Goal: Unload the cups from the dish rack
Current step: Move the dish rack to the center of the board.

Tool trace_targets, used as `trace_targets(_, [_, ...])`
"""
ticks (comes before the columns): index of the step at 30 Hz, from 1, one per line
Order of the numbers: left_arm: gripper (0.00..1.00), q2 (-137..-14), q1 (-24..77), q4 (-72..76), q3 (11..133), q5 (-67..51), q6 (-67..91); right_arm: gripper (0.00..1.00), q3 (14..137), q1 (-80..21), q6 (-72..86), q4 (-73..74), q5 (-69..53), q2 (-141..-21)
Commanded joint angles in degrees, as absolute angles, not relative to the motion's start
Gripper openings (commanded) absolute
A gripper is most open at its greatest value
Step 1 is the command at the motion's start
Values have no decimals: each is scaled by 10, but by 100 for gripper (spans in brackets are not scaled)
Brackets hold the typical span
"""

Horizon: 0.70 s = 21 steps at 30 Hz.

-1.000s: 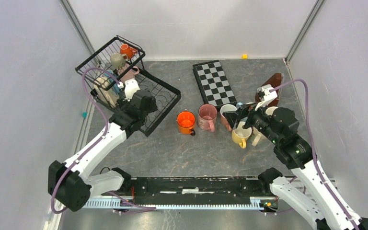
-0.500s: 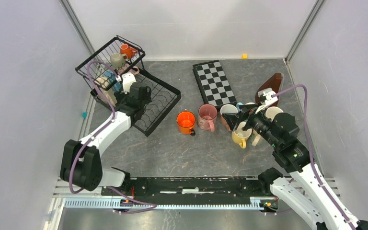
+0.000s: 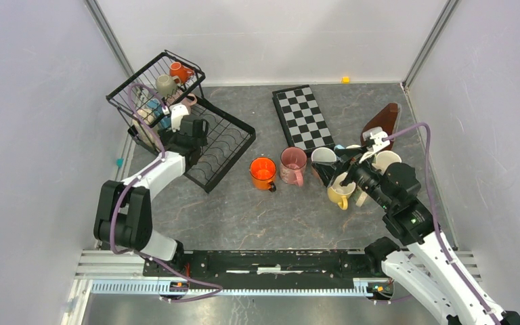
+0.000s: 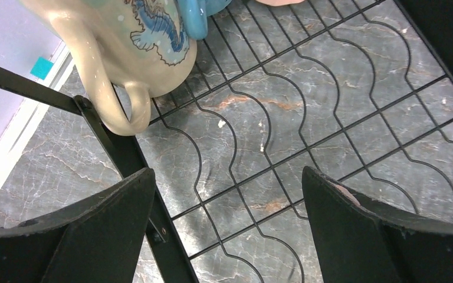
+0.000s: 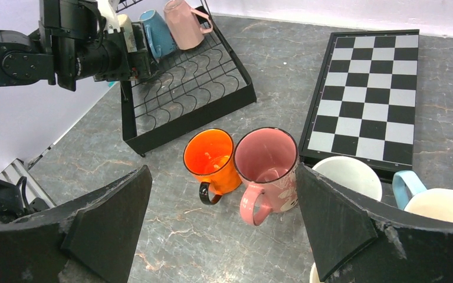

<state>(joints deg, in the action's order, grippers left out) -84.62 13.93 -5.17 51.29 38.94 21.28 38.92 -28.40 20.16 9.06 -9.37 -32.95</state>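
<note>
The black wire dish rack (image 3: 225, 139) stands at the back left. Its basket holds an orange cup (image 3: 178, 70) and a beige cup (image 3: 166, 84); a pink cup (image 3: 183, 101), a blue cup (image 3: 156, 108) and a cream cup (image 3: 143, 118) stand on the tray below. My left gripper (image 3: 169, 127) hangs open over the tray part (image 4: 307, 118), just short of the cream cup (image 4: 135, 47) with its blue drawing, and nothing is between the jaws. On the table stand an orange cup (image 5: 212, 162), a pink cup (image 5: 268, 165), a white cup (image 5: 348, 177) and a yellow cup (image 3: 339, 192). My right gripper (image 5: 221, 224) is open above the table, near them.
A black-and-white checkerboard (image 3: 306, 116) lies behind the unloaded cups. More cream cups (image 3: 386, 160) and a brown object (image 3: 384, 122) sit at the right, close to the right arm. Grey walls close in both sides.
My left arm has reached further back-left, bringing its open gripper low over the rack's tray beside the cream cup. The right arm has stayed nearly still.
</note>
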Motion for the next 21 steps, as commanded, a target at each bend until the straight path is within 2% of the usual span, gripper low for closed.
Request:
trace_targets(1, [100, -866, 127, -15, 516, 414, 185, 98, 382, -287, 202, 46, -109, -329])
trace_targets(21, [100, -929, 94, -2, 557, 479, 162, 98, 350, -287, 192, 24, -119, -326])
